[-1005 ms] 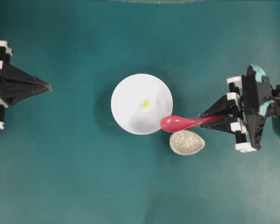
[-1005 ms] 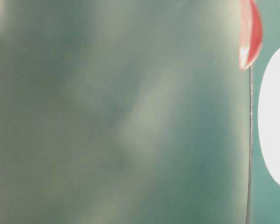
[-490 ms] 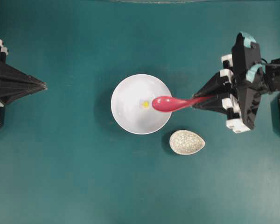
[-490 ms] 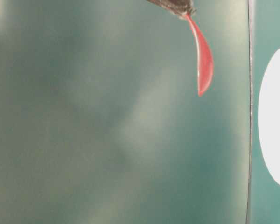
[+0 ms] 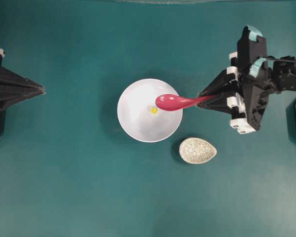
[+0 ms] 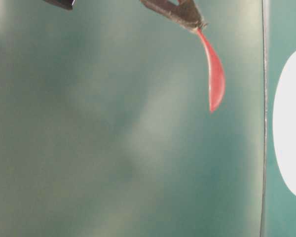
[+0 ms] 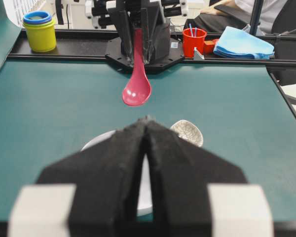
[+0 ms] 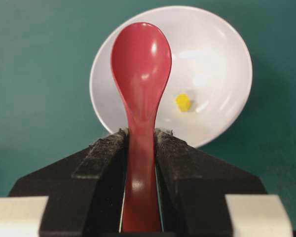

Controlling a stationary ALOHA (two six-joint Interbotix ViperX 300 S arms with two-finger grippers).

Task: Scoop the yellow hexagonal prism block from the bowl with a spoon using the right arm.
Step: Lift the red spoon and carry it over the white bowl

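The white bowl (image 5: 149, 110) sits mid-table with the tiny yellow hexagonal prism block (image 5: 153, 110) near its centre, also visible in the right wrist view (image 8: 183, 102). My right gripper (image 5: 201, 97) is shut on the handle of the pink-red spoon (image 5: 170, 102), whose scoop hovers over the bowl's right half, just right of the block. In the right wrist view the spoon (image 8: 140, 74) stands between my fingers, scoop up over the bowl (image 8: 217, 64). My left gripper (image 5: 42, 90) rests shut at the left edge, empty.
A small speckled teardrop dish (image 5: 198, 150) lies below and right of the bowl. In the left wrist view a red cup (image 7: 194, 42), a blue cloth (image 7: 243, 43) and a yellow container (image 7: 39, 31) stand beyond the table's far edge.
My right arm has swung the spoon from beside the speckled dish up over the bowl, its scoop moving left toward the yellow block. The left arm has drawn back slightly.
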